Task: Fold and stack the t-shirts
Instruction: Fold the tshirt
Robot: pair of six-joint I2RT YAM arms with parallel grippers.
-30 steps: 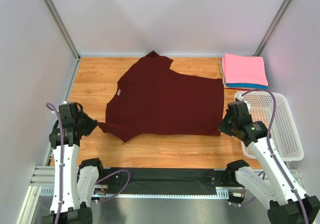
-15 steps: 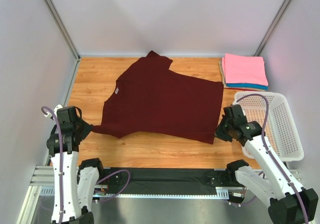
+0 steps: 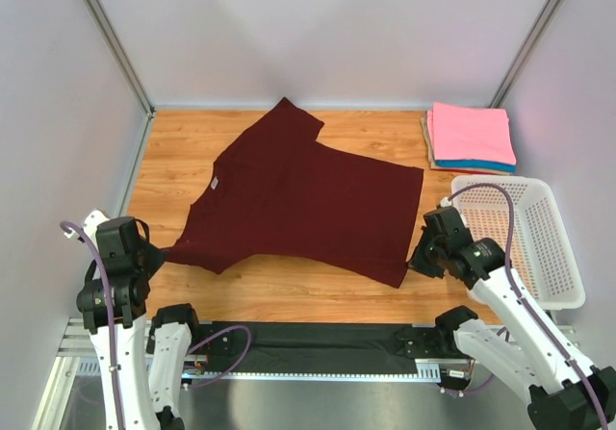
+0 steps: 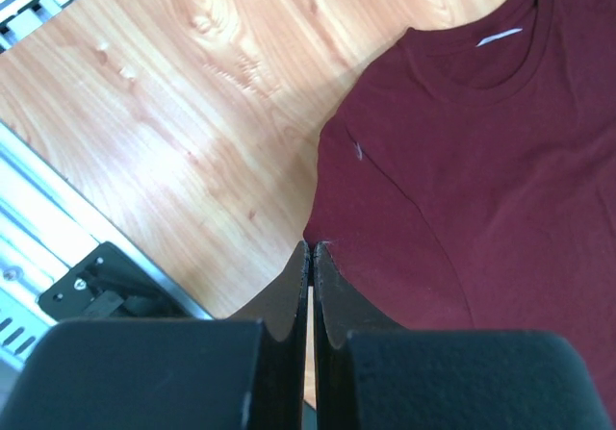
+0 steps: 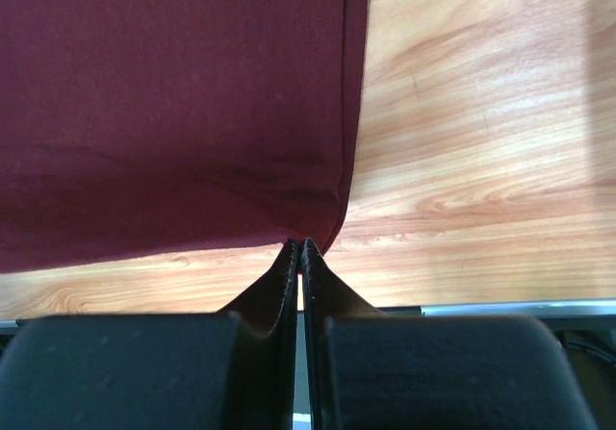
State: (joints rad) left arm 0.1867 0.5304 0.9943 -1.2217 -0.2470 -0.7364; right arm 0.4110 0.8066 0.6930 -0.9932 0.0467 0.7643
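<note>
My left tool (image 4: 310,249) is pinched closed on the sleeve edge of the maroon t-shirt (image 3: 298,199) at the lower left of the overhead view. My right tool (image 5: 300,247) is clamped on its hem corner at the lower right. Holding two far-apart edges keeps the cloth taut, so I judge it slides flat over the counter (image 3: 183,151) rather than bunching. The shirt lies spread out, its upper right corner almost against the folded stack topped by a pink t-shirt (image 3: 470,134) at upper right. Since a second ago both tools have drawn toward the bottom of the frame and the shirt has come with them, its hem corner lower and slightly skewed.
</note>
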